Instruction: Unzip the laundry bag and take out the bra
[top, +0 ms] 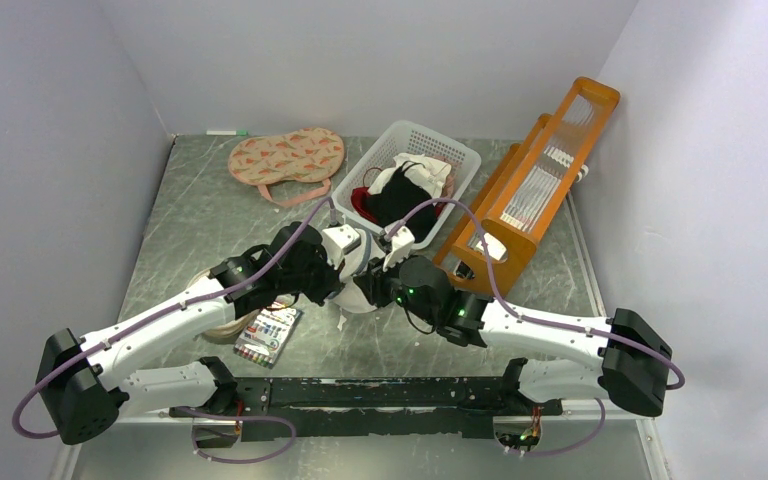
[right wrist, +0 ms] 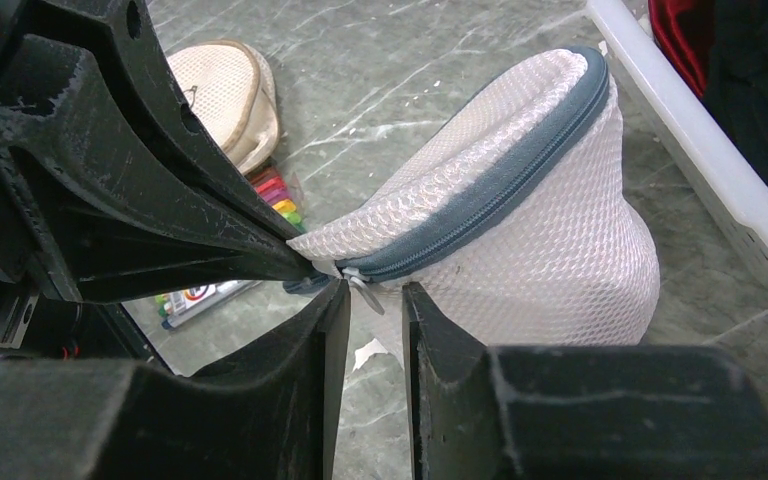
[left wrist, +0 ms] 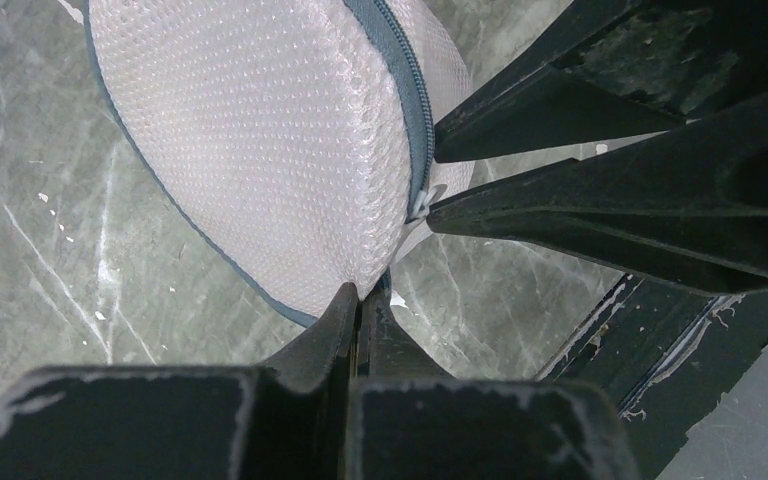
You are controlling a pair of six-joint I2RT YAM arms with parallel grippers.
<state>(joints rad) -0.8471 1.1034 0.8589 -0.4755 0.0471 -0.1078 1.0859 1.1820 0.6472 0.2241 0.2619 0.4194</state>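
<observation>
The laundry bag (left wrist: 260, 150), white mesh with a grey-blue zipper rim (right wrist: 490, 195), is held up off the table between both grippers. In the top view it (top: 358, 298) is mostly hidden by them. My left gripper (left wrist: 365, 295) is shut on the bag's edge just below the zipper end. My right gripper (right wrist: 375, 295) is open by a narrow gap, with the small zipper pull (right wrist: 365, 290) hanging between its fingertips and not pinched. The zipper looks closed along its visible length. The bra is not in view.
A white basket (top: 355, 185) with black, white and red garments stands behind the grippers, next to an orange rack (top: 540, 190). A watermelon-print pouch (top: 285, 158) lies at the back. A marker pack (top: 268, 337) and a round beige pouch (right wrist: 225, 95) lie near left.
</observation>
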